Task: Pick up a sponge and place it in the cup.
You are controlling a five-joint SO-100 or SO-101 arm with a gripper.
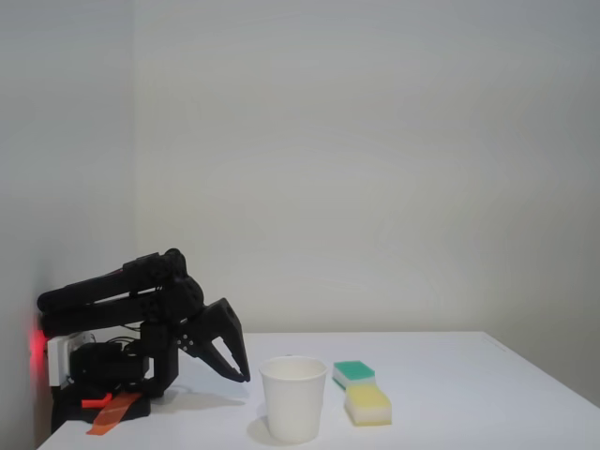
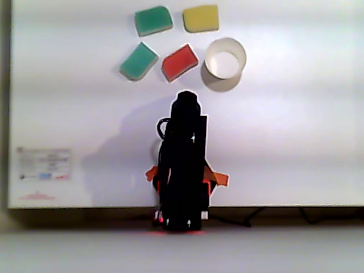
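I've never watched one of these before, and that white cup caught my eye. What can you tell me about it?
The cup is plain white, apparently paper, tapered, with a rolled rim. It stands upright and looks empty in the other view, where its open mouth shows. It sits on the white table, ahead of the folded arm, beside the yellow sponge. Nothing appears to touch it but the table.

The cup (image 1: 293,397) is plain white, inside and out, and stands on a white table (image 1: 469,394). In the fixed view a teal-green sponge (image 1: 353,372) lies beside a pale yellow sponge (image 1: 367,405). In the other view two teal-green pieces show near the picture's top edge, one at (image 2: 153,20) and one at (image 2: 139,61), with a yellow one (image 2: 201,18) and a red block (image 2: 180,62). The arm (image 1: 141,309) is black, with orange tape (image 1: 112,411) at its base and a red glow (image 1: 39,342) behind it. The wall is pale grey-white.
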